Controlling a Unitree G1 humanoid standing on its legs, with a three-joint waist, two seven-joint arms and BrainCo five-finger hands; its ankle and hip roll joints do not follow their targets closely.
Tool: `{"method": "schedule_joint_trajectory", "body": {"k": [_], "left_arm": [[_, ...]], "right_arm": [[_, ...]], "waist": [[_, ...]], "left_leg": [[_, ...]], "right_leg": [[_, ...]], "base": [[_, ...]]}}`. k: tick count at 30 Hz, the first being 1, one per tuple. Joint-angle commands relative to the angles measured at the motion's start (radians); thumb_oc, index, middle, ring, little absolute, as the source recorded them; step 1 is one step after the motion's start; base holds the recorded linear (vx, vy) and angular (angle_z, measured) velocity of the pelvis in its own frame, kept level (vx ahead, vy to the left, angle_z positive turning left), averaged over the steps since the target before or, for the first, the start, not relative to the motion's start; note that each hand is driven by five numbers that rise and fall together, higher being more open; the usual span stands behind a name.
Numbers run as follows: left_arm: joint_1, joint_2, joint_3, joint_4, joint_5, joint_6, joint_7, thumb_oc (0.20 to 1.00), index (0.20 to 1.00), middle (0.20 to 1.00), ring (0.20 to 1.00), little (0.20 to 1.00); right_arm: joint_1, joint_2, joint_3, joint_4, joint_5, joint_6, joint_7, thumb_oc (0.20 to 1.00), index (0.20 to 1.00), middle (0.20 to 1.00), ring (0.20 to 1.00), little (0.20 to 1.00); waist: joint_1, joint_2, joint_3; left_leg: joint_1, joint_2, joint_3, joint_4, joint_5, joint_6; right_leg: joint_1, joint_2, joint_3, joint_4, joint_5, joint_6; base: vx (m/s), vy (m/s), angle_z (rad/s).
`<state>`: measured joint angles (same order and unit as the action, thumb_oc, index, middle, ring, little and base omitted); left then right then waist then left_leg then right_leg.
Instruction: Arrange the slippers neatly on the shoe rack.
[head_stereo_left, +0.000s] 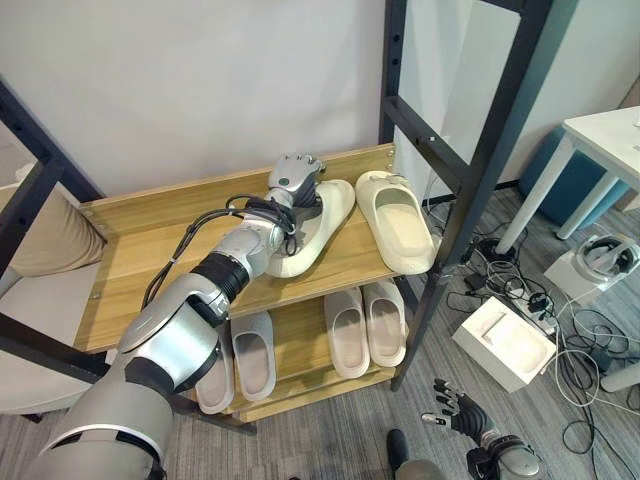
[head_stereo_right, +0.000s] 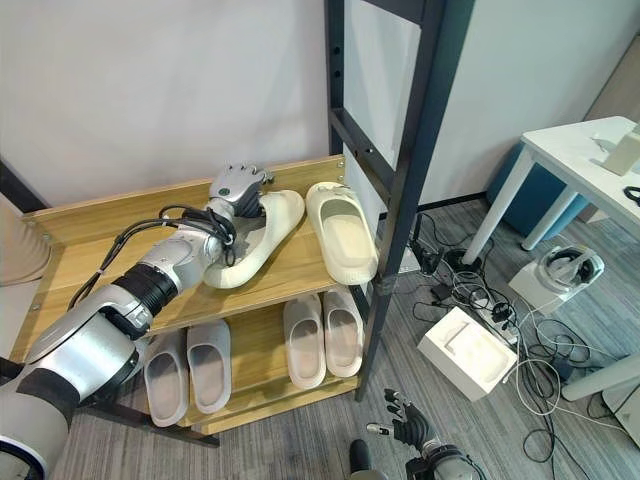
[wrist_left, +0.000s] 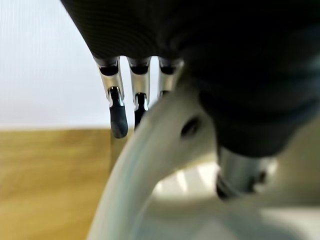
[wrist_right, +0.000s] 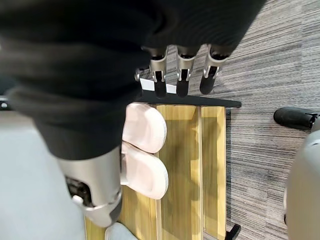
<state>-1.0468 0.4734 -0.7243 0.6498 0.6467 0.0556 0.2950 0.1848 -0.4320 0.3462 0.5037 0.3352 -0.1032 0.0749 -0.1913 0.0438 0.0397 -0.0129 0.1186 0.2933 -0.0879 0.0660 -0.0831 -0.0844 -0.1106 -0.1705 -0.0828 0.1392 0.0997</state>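
Slipper (head_stereo_left: 312, 228), angled beside its mate (head_stereo_left: 398, 220) near the shelf edge, being released by left hand (head_stereo_left: 293, 182).

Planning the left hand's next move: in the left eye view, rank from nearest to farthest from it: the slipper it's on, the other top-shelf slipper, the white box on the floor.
1. Tilted cream slipper, top shelf, under the left hand.
2. Second cream slipper, beside it toward the rack's right post.
3. White box, on the floor right of the rack.

— Where's the left hand (head_stereo_left: 293, 183)?
— Reached forward on an outstretched arm, fingers (wrist_left: 118, 112) and thumb opening from a grip.
— And the right hand (head_stereo_left: 462, 413)?
— Low at the robot's side, fingers (wrist_right: 181, 77) relaxed and straight.
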Motion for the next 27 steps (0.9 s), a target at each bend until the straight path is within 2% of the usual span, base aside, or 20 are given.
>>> {"method": "schedule_joint_trajectory", "body": {"k": [1,3,14,16,18,19,20,21,22,23,24,27], "left_arm": [[-0.076,0.055,0.139,-0.066,-0.048,-0.015,0.079,1.000,1.000,1.000,1.000,1.000],[-0.038,0.063,0.183,-0.162,-0.058,-0.033,0.090,1.000,1.000,1.000,1.000,1.000],[0.088,0.105,0.258,-0.377,-0.058,-0.067,0.027,1.000,1.000,1.000,1.000,1.000],[0.175,0.104,0.301,-0.426,-0.146,-0.095,-0.001,1.000,1.000,1.000,1.000,1.000],[0.272,0.094,0.352,-0.454,-0.314,-0.128,-0.032,1.000,1.000,1.000,1.000,1.000],[0.381,0.032,0.395,-0.450,-0.640,-0.172,-0.097,1.000,1.000,1.000,1.000,1.000],[0.441,-0.009,0.396,-0.423,-0.840,-0.173,-0.119,1.000,1.000,1.000,1.000,1.000],[0.459,-0.019,0.378,-0.418,-0.952,-0.169,-0.147,1.000,1.000,1.000,1.000,1.000],[0.459,-0.018,0.378,-0.417,-0.953,-0.169,-0.147,1.000,1.000,1.000,1.000,1.000],[0.467,-0.017,0.370,-0.426,-1.002,-0.166,-0.164,1.000,1.000,1.000,1.000,1.000],[0.479,-0.032,0.348,-0.417,-1.108,-0.155,-0.181,1.000,1.000,1.000,1.000,1.000],[0.467,-0.039,0.314,-0.390,-1.228,-0.144,-0.186,1.000,1.000,1.000,1.000,1.000]], "right_arm": [[-0.045,0.020,0.012,-0.029,0.015,-0.048,-0.009,1.000,1.000,1.000,1.000,1.000],[-0.049,0.026,0.009,-0.029,0.003,-0.045,-0.011,1.000,1.000,1.000,1.000,1.000],[-0.064,0.041,-0.002,-0.015,-0.015,-0.027,-0.007,1.000,1.000,1.000,1.000,1.000],[-0.060,0.047,-0.011,-0.015,-0.018,-0.023,-0.007,1.000,1.000,1.000,1.000,1.000],[-0.053,0.054,-0.020,-0.013,-0.024,-0.015,-0.007,1.000,1.000,1.000,1.000,1.000],[-0.045,0.060,-0.030,-0.014,-0.039,-0.005,-0.006,1.000,1.000,1.000,1.000,1.000],[-0.048,0.066,-0.029,-0.014,-0.050,0.006,-0.008,1.000,1.000,1.000,1.000,1.000],[-0.055,0.065,-0.028,-0.016,-0.052,0.012,-0.009,1.000,1.000,1.000,1.000,1.000],[-0.055,0.065,-0.028,-0.016,-0.052,0.012,-0.009,1.000,1.000,1.000,1.000,1.000],[-0.057,0.063,-0.026,-0.017,-0.056,0.013,-0.011,1.000,1.000,1.000,1.000,1.000],[-0.064,0.059,-0.020,-0.018,-0.060,0.021,-0.012,1.000,1.000,1.000,1.000,1.000],[-0.073,0.051,-0.002,-0.023,-0.063,0.028,-0.012,1.000,1.000,1.000,1.000,1.000]], "waist": [[0.016,-0.038,0.026],[0.029,-0.041,0.025],[0.068,-0.046,0.021],[0.077,-0.047,0.022],[0.082,-0.048,0.022],[0.084,-0.046,0.023],[0.084,-0.043,0.025],[0.083,-0.041,0.027],[0.083,-0.042,0.027],[0.082,-0.041,0.028],[0.078,-0.039,0.030],[0.073,-0.036,0.029]], "left_leg": [[0.046,0.013,-0.036,0.001,-0.001,-0.043],[0.045,0.012,-0.043,0.001,-0.003,-0.042],[0.042,0.009,-0.064,0.001,-0.005,-0.041],[0.039,0.009,-0.070,0.001,-0.003,-0.041],[0.040,0.008,-0.072,0.001,-0.003,-0.040],[0.038,0.009,-0.071,0.001,0.002,-0.038],[0.039,0.009,-0.071,0.001,0.005,-0.035],[0.037,0.009,-0.072,0.001,0.007,-0.034],[0.037,0.009,-0.072,0.001,0.006,-0.034],[0.037,0.009,-0.071,0.001,0.007,-0.034],[0.036,0.010,-0.071,0.001,0.009,-0.033],[0.036,0.011,-0.069,0.001,0.009,-0.034]], "right_leg": [[0.095,-0.025,-0.022,-0.004,-0.058,0.104],[0.099,-0.025,-0.029,-0.004,-0.059,0.102],[0.111,-0.025,-0.046,-0.004,-0.064,0.096],[0.111,-0.025,-0.051,-0.004,-0.065,0.094],[0.112,-0.025,-0.052,-0.004,-0.063,0.092],[0.111,-0.026,-0.054,-0.004,-0.059,0.089],[0.110,-0.026,-0.053,-0.004,-0.057,0.087],[0.109,-0.025,-0.053,-0.004,-0.056,0.086],[0.109,-0.025,-0.053,-0.004,-0.056,0.086],[0.108,-0.026,-0.053,-0.004,-0.056,0.086],[0.106,-0.026,-0.052,-0.004,-0.054,0.087],[0.105,-0.026,-0.049,-0.004,-0.054,0.087]], "base": [[0.00,0.001,0.24],[0.00,0.007,0.24],[0.00,0.002,0.08],[0.00,0.000,0.02],[0.00,0.003,0.06],[-0.01,0.016,0.04],[-0.01,0.018,0.03],[0.00,0.000,0.00],[0.00,0.004,0.09],[0.00,0.007,0.13],[0.00,0.010,0.07],[0.00,0.003,-0.01]]}}
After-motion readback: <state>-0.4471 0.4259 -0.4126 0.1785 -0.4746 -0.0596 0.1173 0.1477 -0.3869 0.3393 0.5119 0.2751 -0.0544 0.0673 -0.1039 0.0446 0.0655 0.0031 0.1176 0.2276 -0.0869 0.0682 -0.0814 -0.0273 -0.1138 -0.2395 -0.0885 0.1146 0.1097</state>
